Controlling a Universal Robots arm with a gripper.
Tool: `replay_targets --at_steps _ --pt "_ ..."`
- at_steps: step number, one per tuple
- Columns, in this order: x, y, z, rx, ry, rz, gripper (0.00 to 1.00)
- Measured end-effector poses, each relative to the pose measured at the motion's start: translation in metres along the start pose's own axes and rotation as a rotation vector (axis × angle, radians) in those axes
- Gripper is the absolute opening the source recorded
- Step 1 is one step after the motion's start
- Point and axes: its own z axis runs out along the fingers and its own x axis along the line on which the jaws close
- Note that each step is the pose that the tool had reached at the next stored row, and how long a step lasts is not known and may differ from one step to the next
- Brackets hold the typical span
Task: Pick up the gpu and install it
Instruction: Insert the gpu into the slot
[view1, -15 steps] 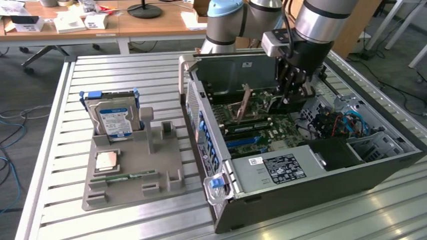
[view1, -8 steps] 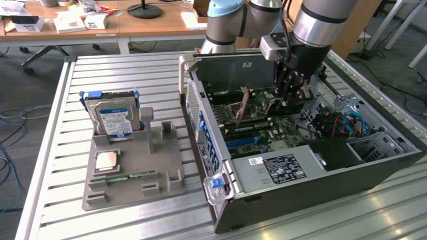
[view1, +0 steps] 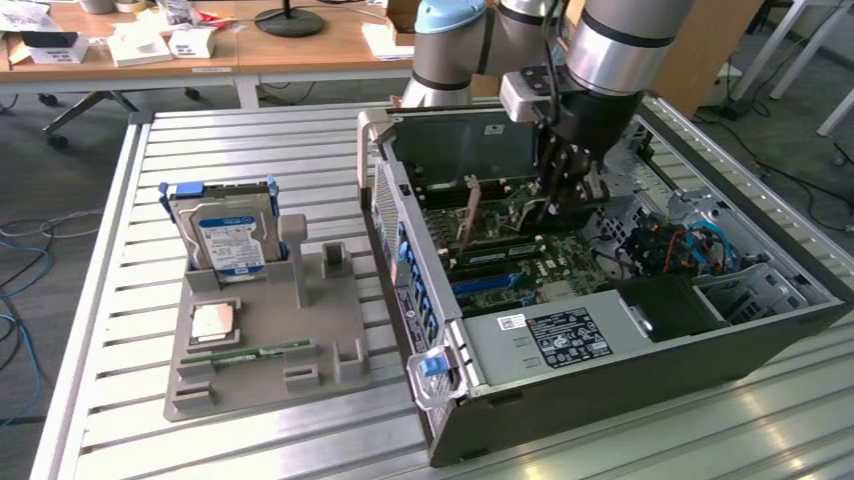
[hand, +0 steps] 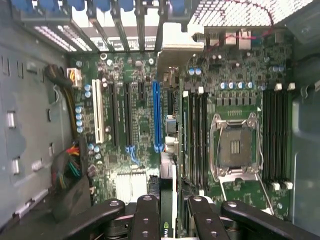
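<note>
My gripper (view1: 561, 205) reaches down into the open computer case (view1: 747, 330), over the green motherboard (hand: 142, 100). In the wrist view its dark fingers (hand: 146, 217) are shut on the gpu (hand: 168, 172), seen edge-on as a thin dark card running away from the gripper (hand: 172, 217). The card's pale metal bracket (hand: 175, 47) lies by the rear slot covers. The card stands upright just beside the long blue slot (hand: 157, 115); whether it is seated in a slot I cannot tell. In the exterior view the gpu (view1: 470, 215) shows as a thin upright board beside the gripper.
Outside the case, a grey fixture tray (view1: 334, 330) holds a silver hard drive (view1: 227, 235), a processor chip (view1: 214, 322) and a green memory stick (view1: 247, 353). Inside are the power supply (view1: 574, 335), the open processor socket (hand: 235, 145), black memory slots (hand: 274, 135) and cable bundles (hand: 70, 170).
</note>
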Motion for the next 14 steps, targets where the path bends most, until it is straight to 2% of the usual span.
replay_targets --at_steps 3,9,14 --pt "0.0 0.0043 0.0016 0.0001 -0.0006 0.0 0.26" --pt "0.001 0.0058 0.0121 0.0 -0.0002 0.0 0.26" --pt "0.003 0.0058 0.0125 -0.0001 0.0 0.0 0.26"
